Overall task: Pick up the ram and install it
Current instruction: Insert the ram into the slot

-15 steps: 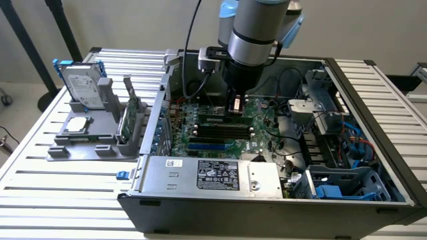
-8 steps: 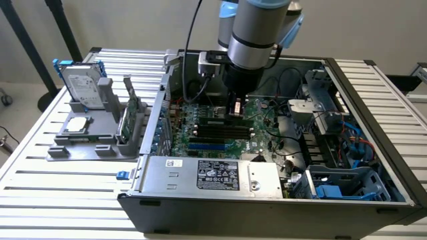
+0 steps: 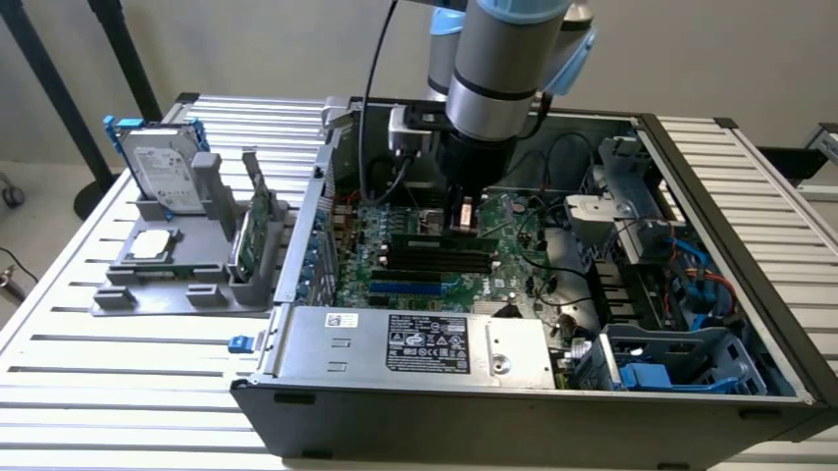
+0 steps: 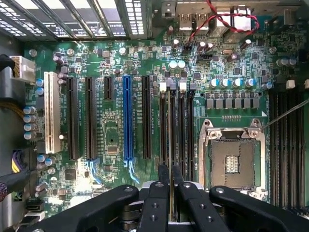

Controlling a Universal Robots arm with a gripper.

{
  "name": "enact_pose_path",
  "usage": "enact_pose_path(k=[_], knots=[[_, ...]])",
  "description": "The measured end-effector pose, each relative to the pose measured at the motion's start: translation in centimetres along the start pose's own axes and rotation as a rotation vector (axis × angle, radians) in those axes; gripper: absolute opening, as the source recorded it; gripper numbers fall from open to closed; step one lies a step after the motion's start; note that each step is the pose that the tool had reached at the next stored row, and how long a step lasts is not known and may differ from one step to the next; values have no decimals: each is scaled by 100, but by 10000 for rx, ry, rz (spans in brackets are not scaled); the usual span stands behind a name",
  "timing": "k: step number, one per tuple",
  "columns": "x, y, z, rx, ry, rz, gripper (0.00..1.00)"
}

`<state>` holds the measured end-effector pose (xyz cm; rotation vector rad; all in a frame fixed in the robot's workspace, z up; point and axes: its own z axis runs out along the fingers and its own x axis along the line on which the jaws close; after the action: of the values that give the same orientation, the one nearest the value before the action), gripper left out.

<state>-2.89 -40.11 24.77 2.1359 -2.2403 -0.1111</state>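
Nearest the wrist camera, the black jaws (image 4: 170, 176) stand narrow, almost together, with a thin edge pinched between them that lines up with one of the memory slots (image 4: 176, 128). That edge is probably the ram, held upright over or in its slot, though little of it can be seen; in the exterior view a green strip (image 3: 422, 241) lies along the slots (image 3: 426, 257) just beside the jaws.

Going from the exterior view's left: a grey holder (image 3: 183, 270) sits on the slatted tabletop (image 3: 118, 383), propping a silver hard drive (image 3: 164, 177) with blue rails upright, a flat chip (image 3: 152, 243) in a tray, and a green card (image 3: 258, 218) on edge, so each part can likely be gripped from above. To the exterior view's right lies the open computer case (image 3: 524, 402), on its side so the motherboard (image 4: 111, 135) faces up. Across the board in the wrist view run a white slot (image 4: 51, 111), black expansion slots, a blue slot (image 4: 127, 118), the memory slots, then the bare CPU socket (image 4: 231, 162).

The arm (image 3: 504, 59) comes straight down into the case, wrist vertical, jaws aligned along the slots, which suits pressing a stick squarely down.
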Motion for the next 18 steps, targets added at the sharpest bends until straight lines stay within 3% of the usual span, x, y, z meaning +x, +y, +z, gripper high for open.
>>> enact_pose_path(k=[3,9,13,18], knots=[[0,2,16,3,44,-13,14],[1,2,48,8,185,-24,14],[0,3,62,9,221,-29,14],[-23,6,80,10,228,-28,14]])
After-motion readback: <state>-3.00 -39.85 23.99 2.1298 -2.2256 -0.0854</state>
